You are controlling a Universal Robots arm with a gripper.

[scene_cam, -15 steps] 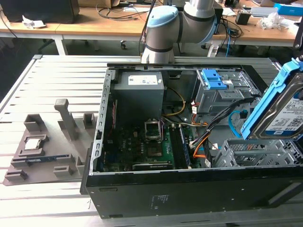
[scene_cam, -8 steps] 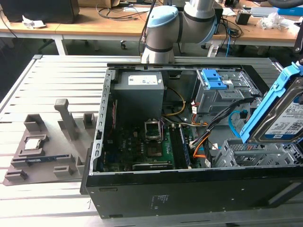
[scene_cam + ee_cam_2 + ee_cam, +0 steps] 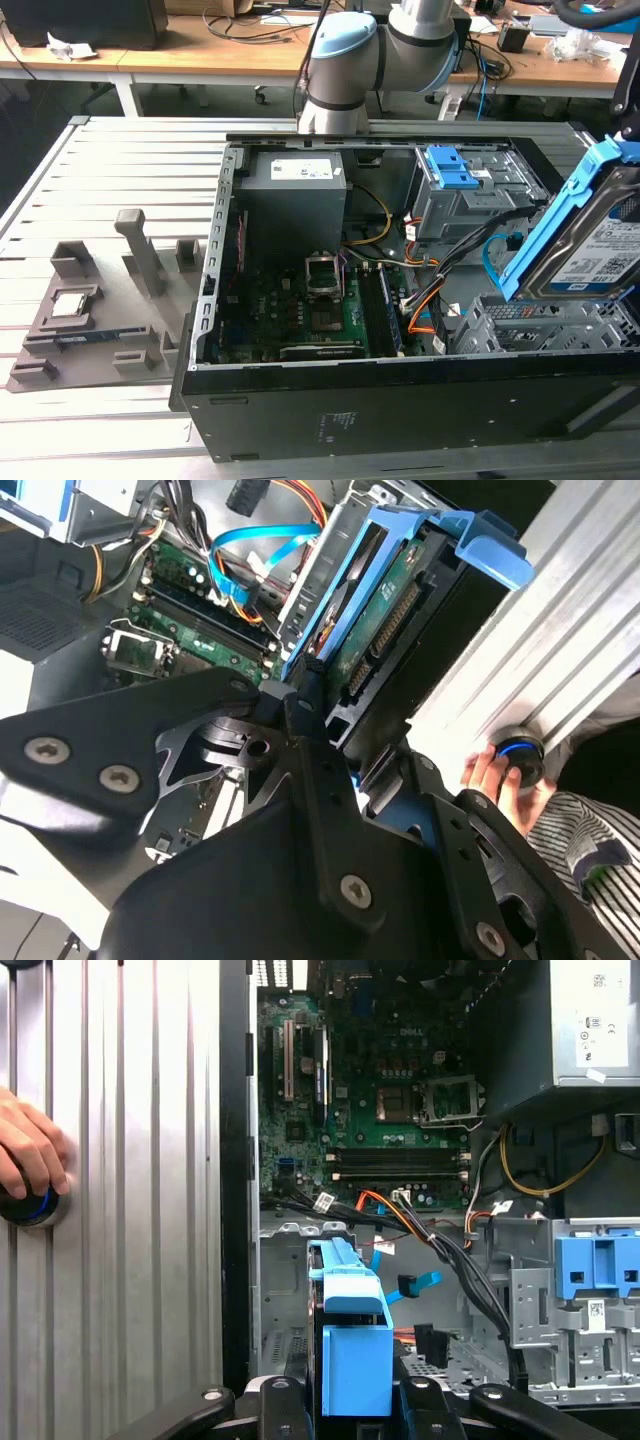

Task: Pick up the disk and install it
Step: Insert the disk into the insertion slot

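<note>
The disk [image 3: 600, 240], with its blue side rails, is held tilted on its edge just over the grey drive cage [image 3: 540, 320], at the exterior view's right end of the open computer case [image 3: 400, 405]; whether cage and disk are touching cannot be told. In the first wrist view the claw [image 3: 350, 1405] is seen closed on the disk, with one finger on each side. The case is laid on the slatted metal table [image 3: 120, 170], where a person's hand [image 3: 25, 1155] is rested on a blue button [image 3: 30, 1210].
</note>
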